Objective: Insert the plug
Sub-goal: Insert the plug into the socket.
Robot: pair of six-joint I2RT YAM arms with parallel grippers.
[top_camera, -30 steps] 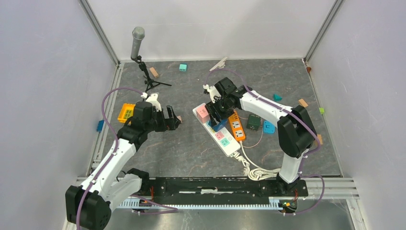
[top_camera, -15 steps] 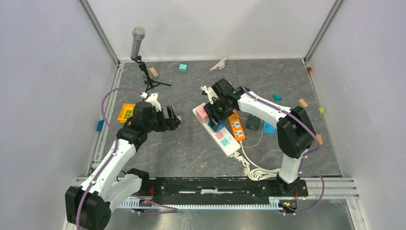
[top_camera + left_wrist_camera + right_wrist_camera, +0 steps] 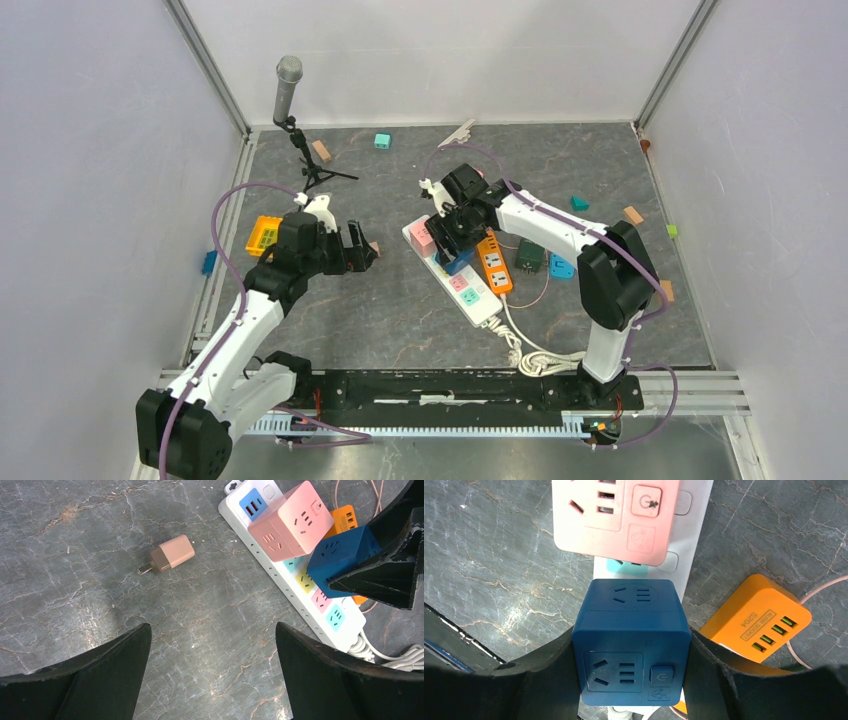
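Right hand: the right hand (image 3: pixel 631 680) is pinching the blue cube plug (image 3: pixel 631 630) by its two opposite sides, one dark finger (image 3: pixel 549 680) pressing against each.
Blue cube plug: it is sitting over the white power strip (image 3: pixel 694 530), just beside the pink cube adapter (image 3: pixel 616 515), with a socket face pointing up at the wrist camera. In the left wrist view it is looking slightly tilted. Whether its pins are fully in, I cannot tell.
Pink cube adapter: it is standing on the strip towards the far end.
Orange charger: the orange charger (image 3: pixel 756 617) is lying beside the strip, close to the right finger.
Left hand: the left hand (image 3: pixel 212 625) is hanging spread wide above the desk (image 3: pixel 75 555), gripping nothing.
Tan charger: the tan charger (image 3: pixel 170 554) is lying on its side on the desk, apart from the strip.
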